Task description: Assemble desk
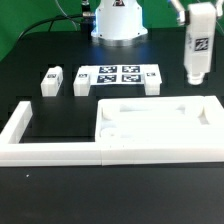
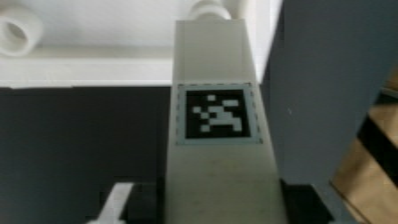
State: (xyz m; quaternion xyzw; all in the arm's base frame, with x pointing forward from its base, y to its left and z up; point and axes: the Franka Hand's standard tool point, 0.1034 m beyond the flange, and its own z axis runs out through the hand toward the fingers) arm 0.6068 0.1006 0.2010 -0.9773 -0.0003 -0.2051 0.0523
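My gripper (image 1: 196,30) hangs at the exterior view's far right, shut on an upright white desk leg (image 1: 196,55) with a black-and-white tag on its face. The leg is in the air above and behind the desk top's far right corner. The white tray-like desk top (image 1: 160,125) lies flat inside the border wall. In the wrist view the leg (image 2: 222,110) runs straight out from between my jaws, which close on its two sides. Beyond it lies the desk top's rim (image 2: 89,65) with a round corner socket (image 2: 15,38).
The marker board (image 1: 118,75) lies behind the desk top. One tagged loose leg (image 1: 51,79) and another (image 1: 82,84) lie to the board's left, a third (image 1: 152,80) at its right. A low white U-shaped border wall (image 1: 20,125) runs along the left and front.
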